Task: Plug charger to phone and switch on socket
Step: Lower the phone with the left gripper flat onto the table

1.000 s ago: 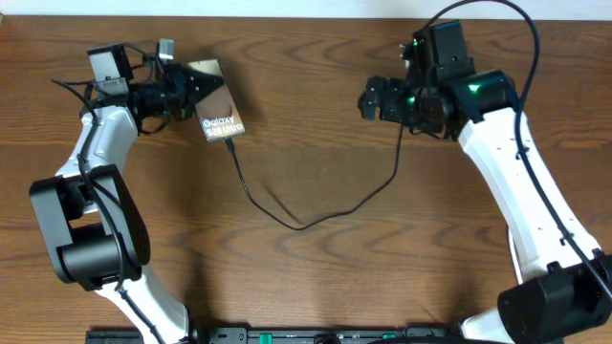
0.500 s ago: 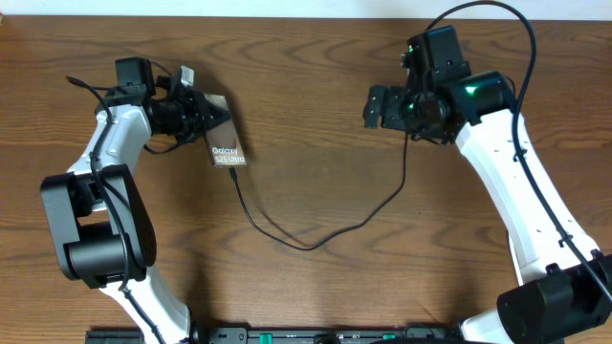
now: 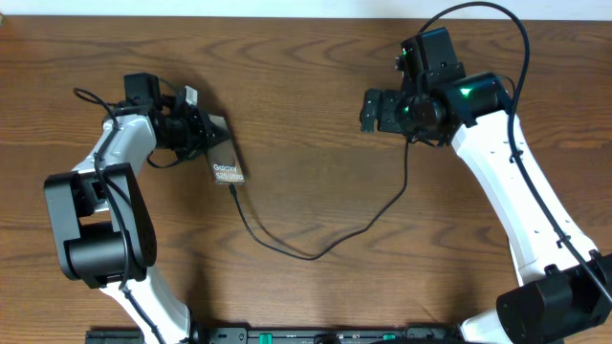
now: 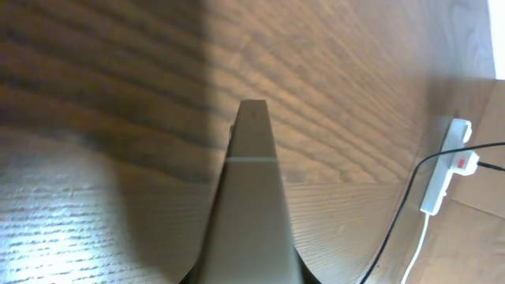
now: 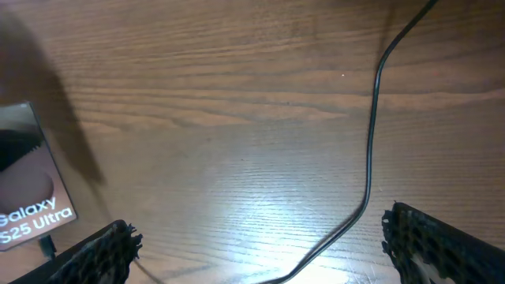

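Top view: the left claw [image 3: 203, 134] is clamped on the top end of the phone [image 3: 226, 160], on the left side of the tabletop [image 3: 306, 57]. The phone's long side runs from the claw down toward the robot, leaning a bit right. The black cable [image 3: 306, 252] meets the phone's low short end & looks plugged in. Then it loops across & goes under the right claw [image 3: 375, 109], which is spread wide w/ nothing in it. The socket isn't seen here. It's prob. hidden under the right arm, since the cable goes there.

Left wrist view: the phone is seen edge-on, sticking straight out ahead. The socket [image 4: 443, 170] is far off to the right, well apart from this claw. It's a thin white strip. Its long side runs near-to-far w/ a small lean, & it has a red switch [image 4: 462, 162] on it.

Right wrist view: the fingertips [image 5: 106, 248] are wide apart over bare wood. The phone is at the left edge & the cable runs ahead between the fingers. No socket here.

I think only the switch is left. The right claw looks nearer & the left is busy, so the right one should find the strip & press the red switch.
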Controlling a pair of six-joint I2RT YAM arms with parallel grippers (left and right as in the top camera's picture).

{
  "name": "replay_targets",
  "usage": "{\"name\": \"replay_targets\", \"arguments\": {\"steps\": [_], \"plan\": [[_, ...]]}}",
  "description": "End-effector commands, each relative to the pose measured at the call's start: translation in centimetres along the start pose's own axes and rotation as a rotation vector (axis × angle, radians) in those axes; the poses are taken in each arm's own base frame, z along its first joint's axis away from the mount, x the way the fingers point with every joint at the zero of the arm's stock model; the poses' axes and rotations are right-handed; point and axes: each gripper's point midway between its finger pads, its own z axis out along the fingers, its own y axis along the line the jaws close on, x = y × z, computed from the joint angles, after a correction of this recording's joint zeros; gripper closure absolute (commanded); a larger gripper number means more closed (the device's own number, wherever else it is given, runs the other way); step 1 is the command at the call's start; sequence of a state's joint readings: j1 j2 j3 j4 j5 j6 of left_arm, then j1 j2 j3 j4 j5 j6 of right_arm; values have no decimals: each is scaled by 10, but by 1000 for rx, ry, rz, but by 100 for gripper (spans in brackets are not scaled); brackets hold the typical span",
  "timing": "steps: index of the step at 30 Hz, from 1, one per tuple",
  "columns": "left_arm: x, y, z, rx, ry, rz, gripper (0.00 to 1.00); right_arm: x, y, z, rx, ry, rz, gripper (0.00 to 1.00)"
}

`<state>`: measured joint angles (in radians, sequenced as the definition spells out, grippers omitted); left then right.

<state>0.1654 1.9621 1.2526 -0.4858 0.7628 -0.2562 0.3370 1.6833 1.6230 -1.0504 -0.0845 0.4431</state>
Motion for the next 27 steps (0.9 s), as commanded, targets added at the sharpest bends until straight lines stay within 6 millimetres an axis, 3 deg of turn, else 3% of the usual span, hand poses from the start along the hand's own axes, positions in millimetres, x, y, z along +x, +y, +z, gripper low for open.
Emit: {"name": "replay_targets", "arguments": {"steps": [1,18,27], "plan": [[6,7,3,-24,8,14,93,-3,2,-6,4,-20,-17,1],[38,33,19,-43,56,-26,93,-2,5,-6,0,-20,-25,1],[38,42,19,-90,48,-21,93,-1,7,-6,-2,-21,-29,1]]}}
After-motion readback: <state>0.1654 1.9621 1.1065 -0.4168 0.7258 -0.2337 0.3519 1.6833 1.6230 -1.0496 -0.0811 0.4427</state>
